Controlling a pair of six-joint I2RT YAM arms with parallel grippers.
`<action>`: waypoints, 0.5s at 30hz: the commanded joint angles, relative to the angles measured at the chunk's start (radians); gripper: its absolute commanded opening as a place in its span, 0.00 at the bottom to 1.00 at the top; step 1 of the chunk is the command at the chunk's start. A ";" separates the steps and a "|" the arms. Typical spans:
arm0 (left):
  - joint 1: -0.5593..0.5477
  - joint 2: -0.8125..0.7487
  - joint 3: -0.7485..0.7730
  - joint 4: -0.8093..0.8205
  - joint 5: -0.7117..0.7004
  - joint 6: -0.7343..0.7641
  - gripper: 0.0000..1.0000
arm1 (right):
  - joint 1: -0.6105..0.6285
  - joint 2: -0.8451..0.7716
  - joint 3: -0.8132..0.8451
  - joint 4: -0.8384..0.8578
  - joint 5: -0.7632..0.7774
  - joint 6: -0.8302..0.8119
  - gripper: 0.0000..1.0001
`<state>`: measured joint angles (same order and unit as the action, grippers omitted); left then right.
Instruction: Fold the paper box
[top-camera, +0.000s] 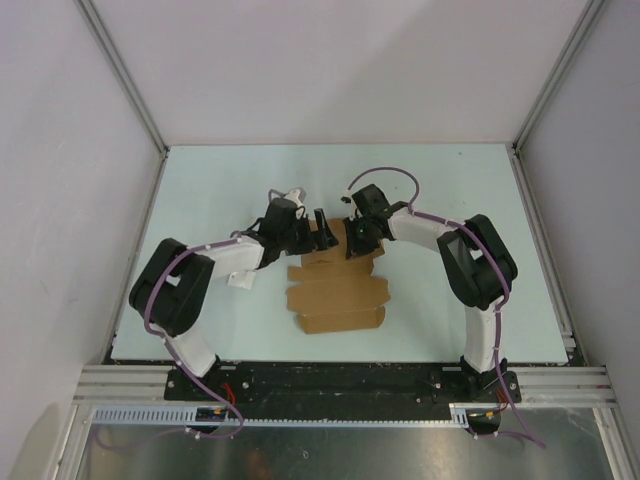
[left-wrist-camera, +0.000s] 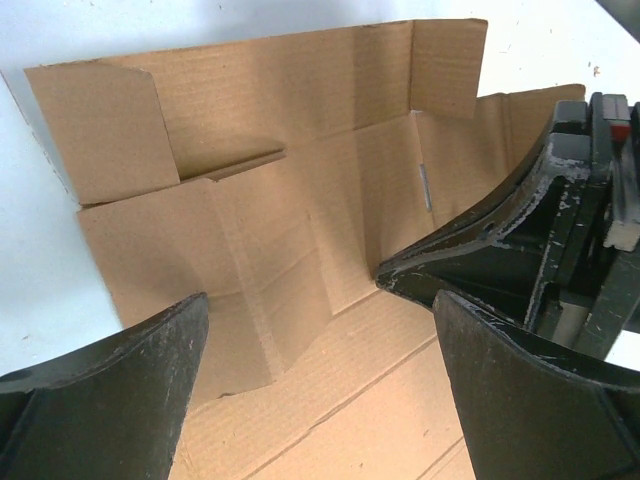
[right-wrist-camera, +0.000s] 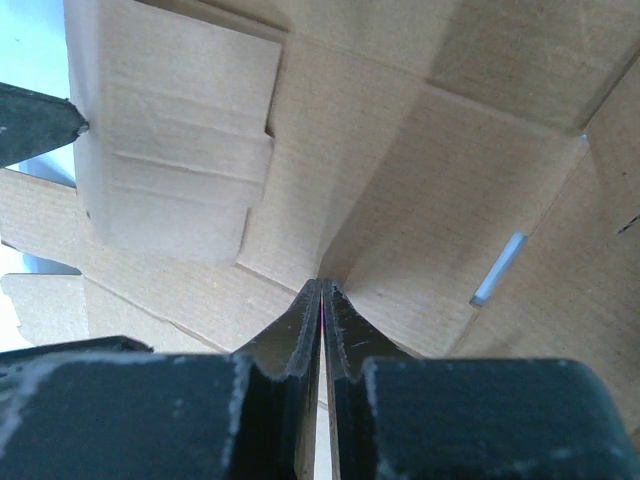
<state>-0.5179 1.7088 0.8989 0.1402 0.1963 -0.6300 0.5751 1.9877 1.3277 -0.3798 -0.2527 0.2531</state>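
Observation:
The paper box (top-camera: 335, 295) is a plain brown cardboard sheet with flaps, lying mid-table with its far end raised. My left gripper (top-camera: 322, 232) is open at the far left of that end. In the left wrist view its jaws stand wide apart (left-wrist-camera: 320, 300) over the cardboard (left-wrist-camera: 300, 200), holding nothing. My right gripper (top-camera: 355, 240) is shut at the far right. In the right wrist view its tips (right-wrist-camera: 322, 285) press into an inner crease of the box (right-wrist-camera: 400, 150). The right gripper also shows in the left wrist view (left-wrist-camera: 540, 240).
The pale table (top-camera: 200, 200) is ringed by white walls at the left, back and right. A metal rail (top-camera: 340, 380) carrying both arm bases runs along the near edge.

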 joint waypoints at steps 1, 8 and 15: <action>-0.013 0.034 0.034 0.027 0.022 -0.010 1.00 | 0.008 -0.027 -0.005 -0.014 -0.007 0.002 0.08; -0.014 0.057 0.028 0.032 0.017 -0.010 1.00 | 0.009 -0.029 -0.005 -0.016 -0.007 0.002 0.08; -0.014 0.071 0.023 0.035 0.018 -0.008 1.00 | 0.009 -0.027 -0.005 -0.016 -0.007 0.002 0.08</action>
<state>-0.5236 1.7588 0.9054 0.1665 0.1986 -0.6308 0.5758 1.9877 1.3277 -0.3840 -0.2527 0.2535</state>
